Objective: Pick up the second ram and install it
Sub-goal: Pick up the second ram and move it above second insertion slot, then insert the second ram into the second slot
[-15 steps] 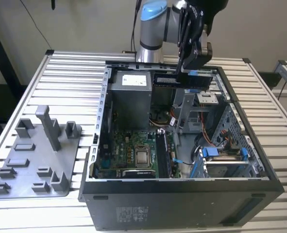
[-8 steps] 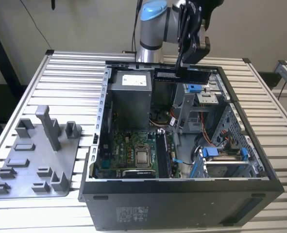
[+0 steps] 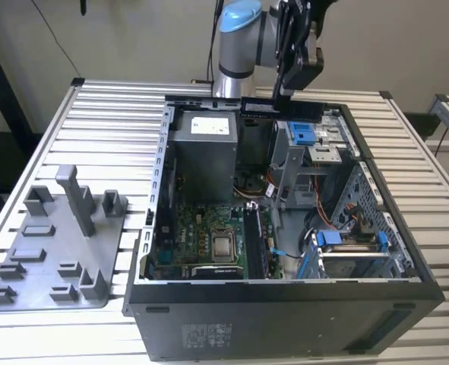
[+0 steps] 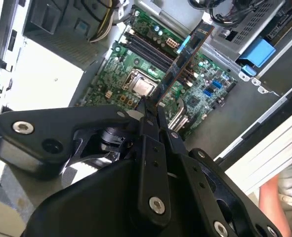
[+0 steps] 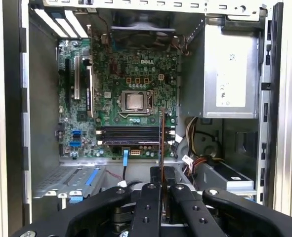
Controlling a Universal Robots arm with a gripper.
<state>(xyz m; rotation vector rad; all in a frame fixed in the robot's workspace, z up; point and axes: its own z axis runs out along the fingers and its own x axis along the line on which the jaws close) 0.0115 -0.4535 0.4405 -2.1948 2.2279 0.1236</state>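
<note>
In the exterior view, we are looking at the arm's hand [image 3: 283, 93] hanging over the far rim of the open computer case [image 3: 285, 319]. It is pinching the second ram [image 3: 264, 106], which is lying level just above the case's far wall. The case is sitting on the slatted counter [image 3: 102, 106], and a grey plastic tray [image 3: 49, 251] is lying on the counter on the exterior view's left, just beside the case. In the second wrist view, we are seeing the hand [image 4: 150, 111] clamping the second ram [image 4: 181, 61] near its middle, and the stick is reaching out over the motherboard [image 4: 118, 61], apart from it. In the first wrist view, the second ram [image 5: 161, 136] is showing edge-on, sticking out from the hand [image 5: 161, 170]. It is crossing in front of the memory slots [image 5: 128, 134] near the processor socket [image 5: 136, 101], and the grey power supply [image 5: 229, 74] is sitting beside the board.
</note>
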